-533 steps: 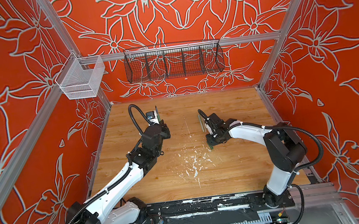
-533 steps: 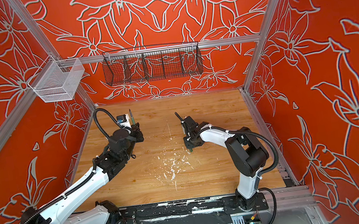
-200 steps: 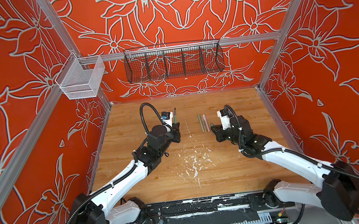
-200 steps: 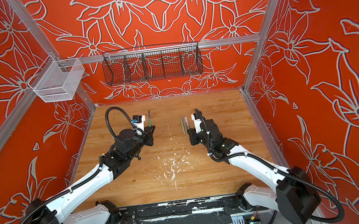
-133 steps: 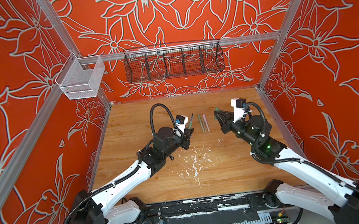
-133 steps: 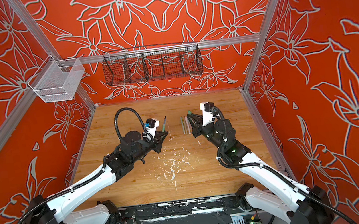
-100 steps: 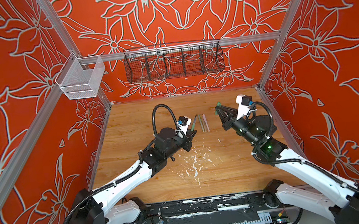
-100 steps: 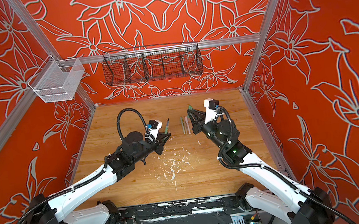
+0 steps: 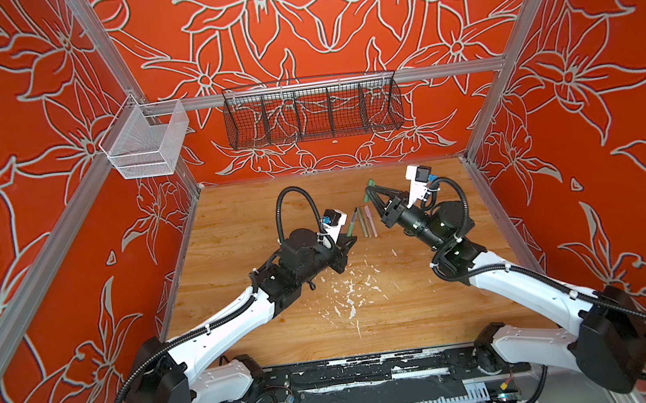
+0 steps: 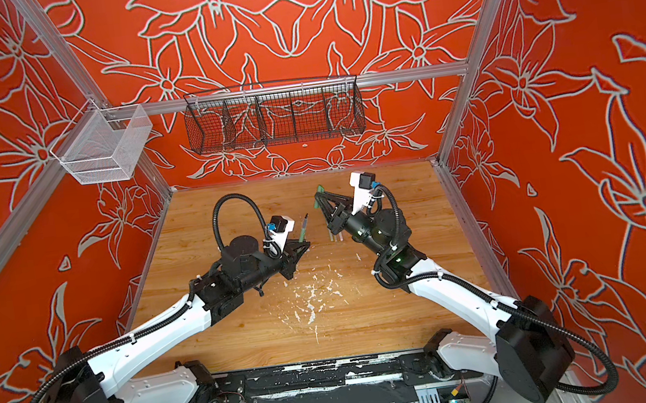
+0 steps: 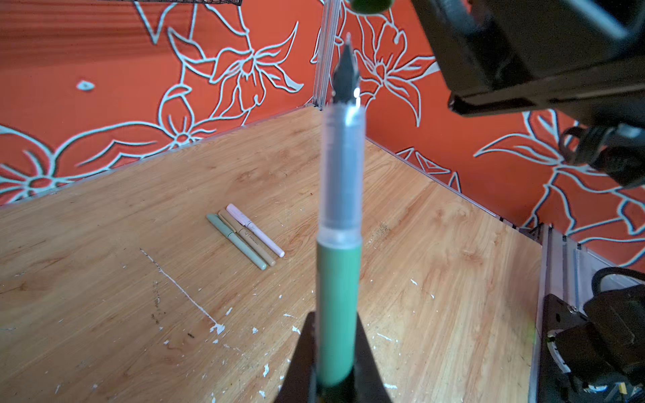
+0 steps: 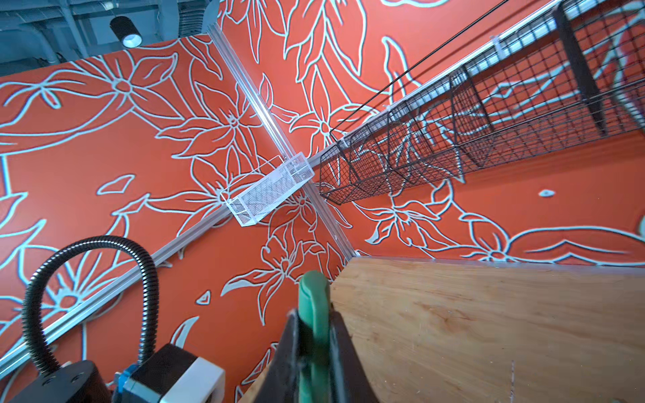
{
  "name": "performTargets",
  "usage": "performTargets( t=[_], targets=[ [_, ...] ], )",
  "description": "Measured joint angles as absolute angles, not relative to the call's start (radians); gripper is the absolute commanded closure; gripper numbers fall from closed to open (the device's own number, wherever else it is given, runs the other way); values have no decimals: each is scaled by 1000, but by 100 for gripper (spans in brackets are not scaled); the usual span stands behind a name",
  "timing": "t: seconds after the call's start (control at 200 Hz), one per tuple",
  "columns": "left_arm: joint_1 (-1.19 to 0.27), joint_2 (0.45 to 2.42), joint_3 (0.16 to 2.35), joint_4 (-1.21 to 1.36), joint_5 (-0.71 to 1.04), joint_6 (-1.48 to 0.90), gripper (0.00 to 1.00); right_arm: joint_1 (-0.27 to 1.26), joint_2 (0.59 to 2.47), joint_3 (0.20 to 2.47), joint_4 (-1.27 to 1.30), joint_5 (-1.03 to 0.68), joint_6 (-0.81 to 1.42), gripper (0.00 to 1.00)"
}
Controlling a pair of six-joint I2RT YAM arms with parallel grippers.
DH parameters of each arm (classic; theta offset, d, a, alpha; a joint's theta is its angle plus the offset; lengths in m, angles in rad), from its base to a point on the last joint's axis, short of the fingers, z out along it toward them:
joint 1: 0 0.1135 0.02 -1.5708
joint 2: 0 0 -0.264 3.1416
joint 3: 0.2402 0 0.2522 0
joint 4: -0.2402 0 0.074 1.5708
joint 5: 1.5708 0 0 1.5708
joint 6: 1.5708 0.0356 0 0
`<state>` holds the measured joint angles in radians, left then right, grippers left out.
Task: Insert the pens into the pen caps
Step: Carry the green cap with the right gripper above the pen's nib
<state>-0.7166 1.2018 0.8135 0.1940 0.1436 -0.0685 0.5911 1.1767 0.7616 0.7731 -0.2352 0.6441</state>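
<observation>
Green pen (image 11: 338, 296) pinched in L claw (image 9: 350, 240), green cap (image 12: 311, 293) in R claw (image 12: 313, 326); capped pens (image 11: 246, 237) between.

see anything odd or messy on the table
Only the white flecks scattered over the middle of the wooden table look odd, like chipped paint or scuffs. The three capped pens lie neatly side by side.

three pens (image 9: 366, 222): side by side on the tabletop (image 9: 231, 222), between the arms
held pen (image 9: 352, 221): in left gripper (image 9: 350, 241), just left of the row
cap (image 9: 370, 183): in right gripper (image 9: 370, 191), behind the row
wire basket (image 9: 312, 109): on the rear wall
</observation>
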Motion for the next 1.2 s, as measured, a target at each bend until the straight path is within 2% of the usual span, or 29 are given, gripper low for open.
performTargets(
  t=[1.196],
  targets=[
    [-720, 1203, 817, 180, 144, -71, 100, 629, 1192, 763, 805, -241, 613, 94]
  ],
)
